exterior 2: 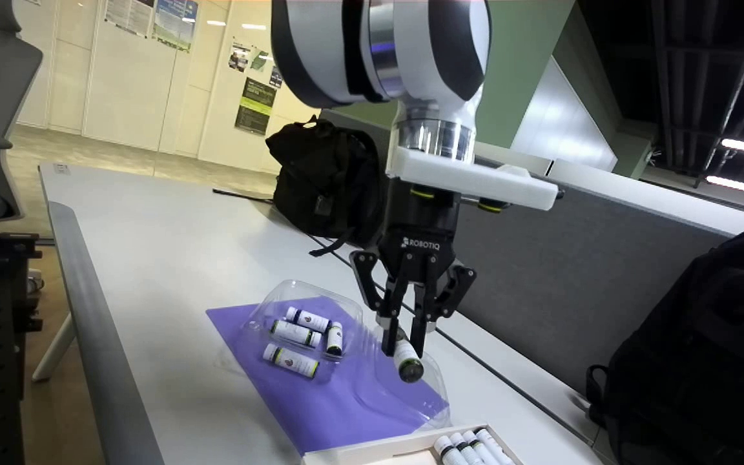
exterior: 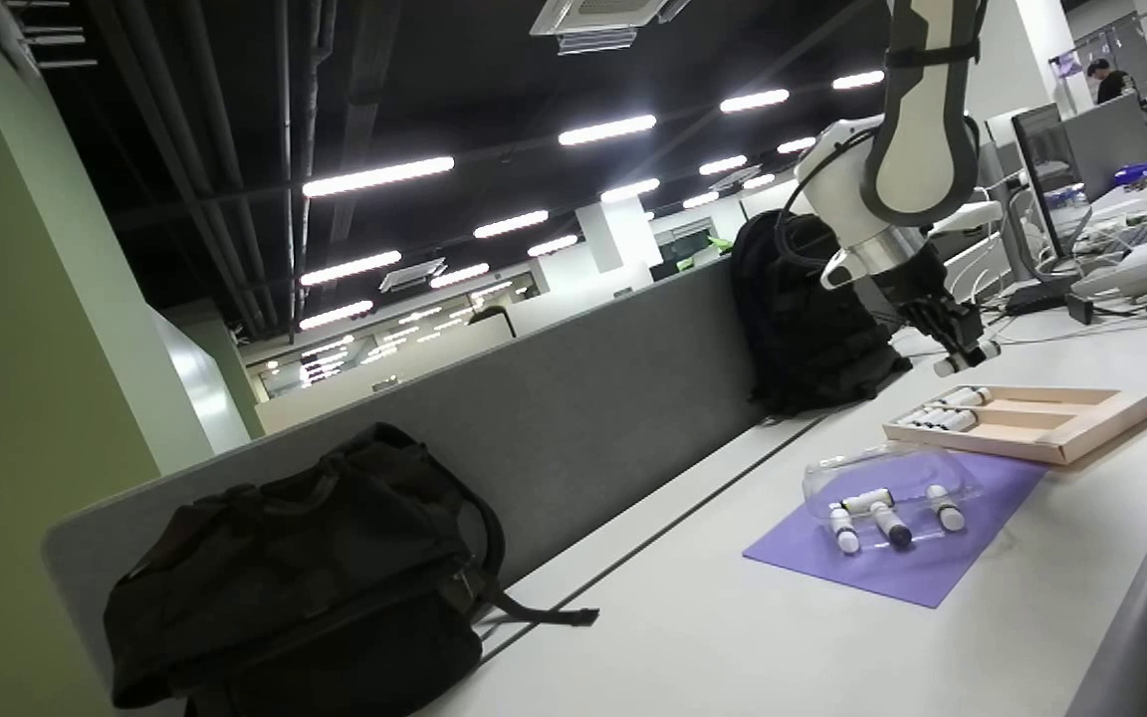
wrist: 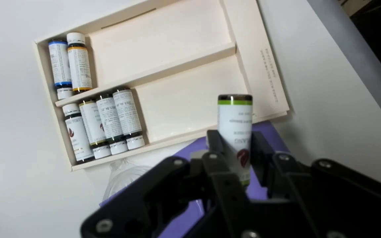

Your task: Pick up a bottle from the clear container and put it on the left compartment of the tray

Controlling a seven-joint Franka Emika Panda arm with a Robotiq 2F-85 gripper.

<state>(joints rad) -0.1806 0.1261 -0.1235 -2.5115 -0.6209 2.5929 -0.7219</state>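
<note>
White desktop [exterior 2: 152,213] bears, in an exterior view, a rectangular light-brown wooden tray [exterior 2: 378,448] near and a clear plastic container [exterior 2: 299,296] farther left. Above, the black gripper [exterior 2: 404,345] pinches a white-labelled cylindrical bottle [wrist: 235,137] between its fingers [exterior 2: 390,336], dark end jutting nearward.

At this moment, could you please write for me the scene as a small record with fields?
gripper: closed on green-banded bottle, in the air
tray: green-banded bottle not yet in it
upper compartment, wrist view: two bottles
lower compartment, wrist view: four bottles
clear container: on purple mat
four more bottles: in or beside clear container; see-through walls make it unclear
</note>
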